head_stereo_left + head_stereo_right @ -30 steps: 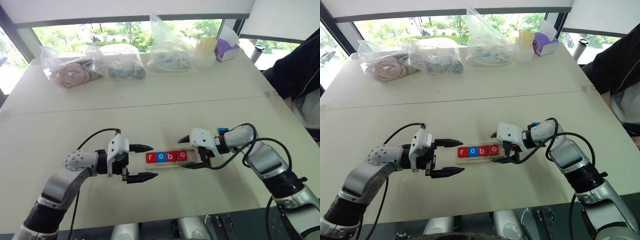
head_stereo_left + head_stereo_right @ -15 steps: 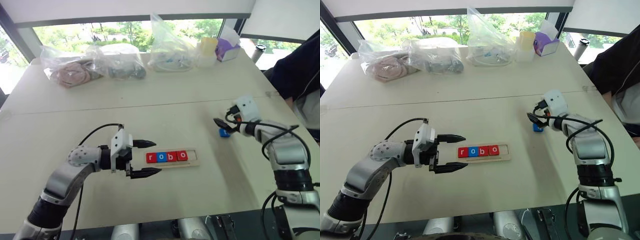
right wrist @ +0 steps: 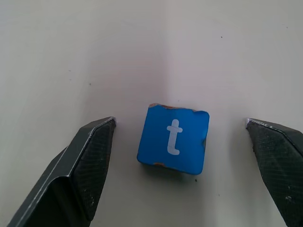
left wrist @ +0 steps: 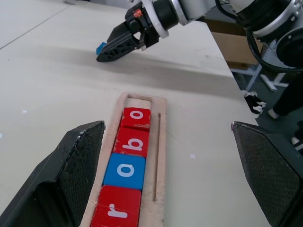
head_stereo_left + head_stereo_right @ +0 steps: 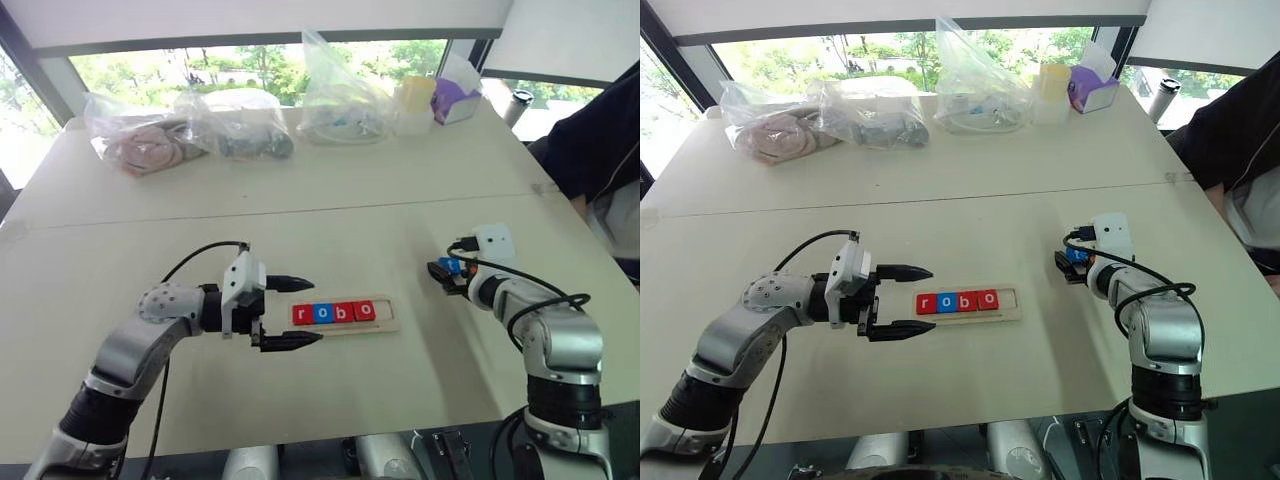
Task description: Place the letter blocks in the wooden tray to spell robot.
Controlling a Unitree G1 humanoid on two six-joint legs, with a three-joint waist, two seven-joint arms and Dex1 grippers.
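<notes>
Left eye view | wooden tray [image 5: 388,322] long axis left-right | "robo" upright

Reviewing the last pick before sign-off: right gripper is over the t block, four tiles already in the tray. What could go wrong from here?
1. The blue t block lies slightly skewed between the open fingers of the right gripper; closing may twist it or pinch a corner.
2. Only the end slot of the wooden tray is free, so a tilted block may catch the rail or the neighbouring o.
3. The open left gripper hovers at the tray's other end and could nudge it.

blue t tile [image 3: 173,139], pale, seemingly wooden tray [image 4: 161,142]
</notes>
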